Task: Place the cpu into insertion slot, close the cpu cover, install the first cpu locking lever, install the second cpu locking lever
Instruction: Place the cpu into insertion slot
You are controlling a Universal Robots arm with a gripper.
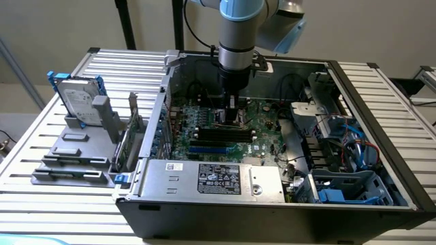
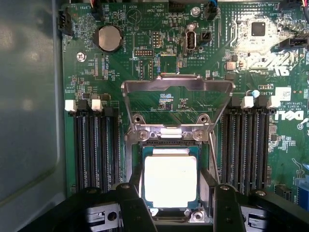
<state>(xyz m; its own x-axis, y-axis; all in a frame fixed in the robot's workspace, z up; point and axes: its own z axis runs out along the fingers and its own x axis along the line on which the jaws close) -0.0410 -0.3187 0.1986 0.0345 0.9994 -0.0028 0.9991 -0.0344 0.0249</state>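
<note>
- We see the arm [image 1: 238,30] reaching straight down into the open computer case [image 1: 272,219], with the gripper [image 1: 232,118] low over the green circuit board [image 2: 145,48].
- In the wrist view the gripper [image 2: 171,193] has its fingers [image 2: 131,208] set narrow, about one chip-width apart. The dark pads lie against two opposite edges of the cpu [image 2: 170,179], so we judge the chip to be held (we make out no clear gap at either pad).
- The cpu sits directly between the fingertips, pale face up, square to the fingers and level.
- The insertion slot [image 2: 169,146] lies straight beneath the gripper. Its rim frames the chip evenly on the sides we can see, so we read the chip as in the slot or just above it (we cannot tell which).
- The cpu cover [image 2: 177,86] stands swung open ahead of the fingertips, on the side of the slot that neither finger occupies. Its hinge edge runs parallel to the line joining the two fingers.
- A thin lever rod [image 2: 213,157] runs slantwise just beside one finger, unlatched.
- Black memory strips [image 2: 96,150] flank the slot outside each finger, well apart from the chip.
</note>
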